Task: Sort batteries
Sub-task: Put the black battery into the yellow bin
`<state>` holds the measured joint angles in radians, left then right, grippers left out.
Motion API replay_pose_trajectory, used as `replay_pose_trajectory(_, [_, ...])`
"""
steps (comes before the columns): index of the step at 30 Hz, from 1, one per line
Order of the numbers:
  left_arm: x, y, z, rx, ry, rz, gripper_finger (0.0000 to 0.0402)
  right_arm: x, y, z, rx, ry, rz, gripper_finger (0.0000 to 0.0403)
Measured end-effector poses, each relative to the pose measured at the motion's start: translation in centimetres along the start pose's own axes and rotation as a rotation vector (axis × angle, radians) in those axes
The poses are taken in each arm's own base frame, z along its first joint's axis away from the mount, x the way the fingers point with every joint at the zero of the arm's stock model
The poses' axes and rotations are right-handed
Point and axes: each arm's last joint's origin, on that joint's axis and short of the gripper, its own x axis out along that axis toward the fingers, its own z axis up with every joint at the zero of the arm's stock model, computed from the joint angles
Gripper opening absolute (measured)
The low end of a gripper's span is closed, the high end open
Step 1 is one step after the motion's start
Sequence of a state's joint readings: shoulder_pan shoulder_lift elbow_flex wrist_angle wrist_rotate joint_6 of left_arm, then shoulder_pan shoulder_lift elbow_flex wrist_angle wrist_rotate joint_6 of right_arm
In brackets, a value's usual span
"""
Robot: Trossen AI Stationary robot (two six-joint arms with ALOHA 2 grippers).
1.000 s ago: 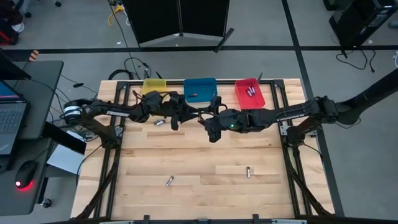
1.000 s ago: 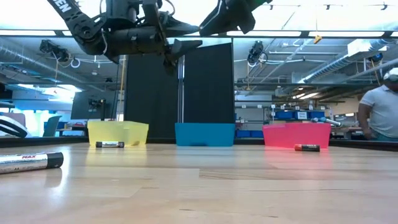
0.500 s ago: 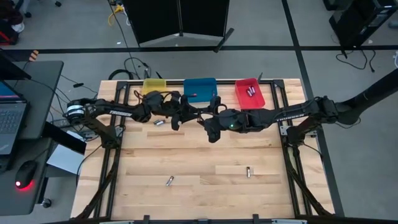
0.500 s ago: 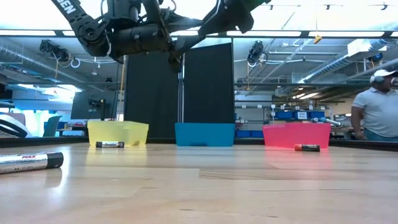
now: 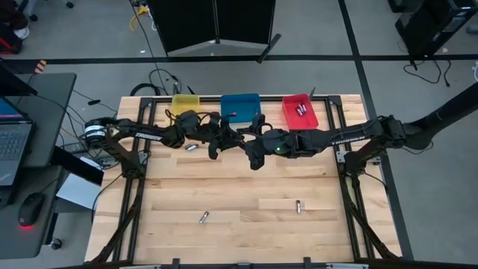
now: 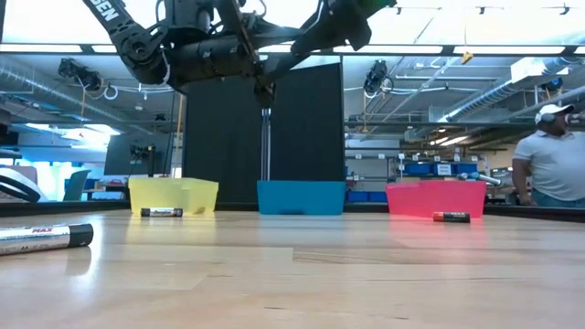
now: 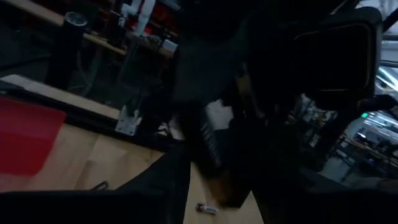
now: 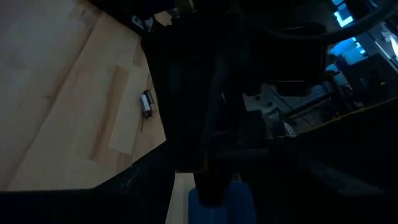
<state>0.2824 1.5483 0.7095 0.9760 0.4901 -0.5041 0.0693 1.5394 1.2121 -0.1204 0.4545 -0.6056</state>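
Both arms hang above the far middle of the table, in front of the blue bin (image 5: 240, 106). My left gripper (image 5: 216, 142) reaches in from the left, and my right gripper (image 5: 252, 149) from the right, close together and well above the wood, as the low view shows (image 6: 265, 87). Four batteries lie flat on the table: two in front of the yellow bin (image 5: 190, 148), one near the middle front (image 5: 203, 217), one to its right (image 5: 299, 206). More batteries lie in the red bin (image 5: 302, 110), and a single one in the blue bin (image 5: 232, 114).
The yellow bin (image 5: 185, 102), the blue bin and the red bin (image 5: 299, 112) stand in a row along the table's far edge. Bare wood stretches across the near half. A person (image 6: 553, 164) stands in the room beyond the table, at the right.
My left gripper has moved a little toward the table's right, closer to my right gripper, and slightly up. The person in the background has stepped leftward in the low view. The batteries on the table have stayed in place.
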Motion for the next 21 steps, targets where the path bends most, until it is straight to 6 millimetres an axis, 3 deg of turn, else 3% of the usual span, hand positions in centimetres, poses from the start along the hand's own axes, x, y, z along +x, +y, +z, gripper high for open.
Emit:
replay_pose_trajectory(10, [0.4, 0.2, 0.3, -0.005, 0.001, -0.035, 0.0087, 0.0, 0.0, 0.0, -0.019, -0.004, 0.002, 0.0239])
replay_pose_trajectory(21, [-0.2, 0.7, 1.2, 0.023, -0.016, -0.099, 0.0116, -0.1, 0.0, 0.1, -0.002, -0.009, 0.004, 0.0239])
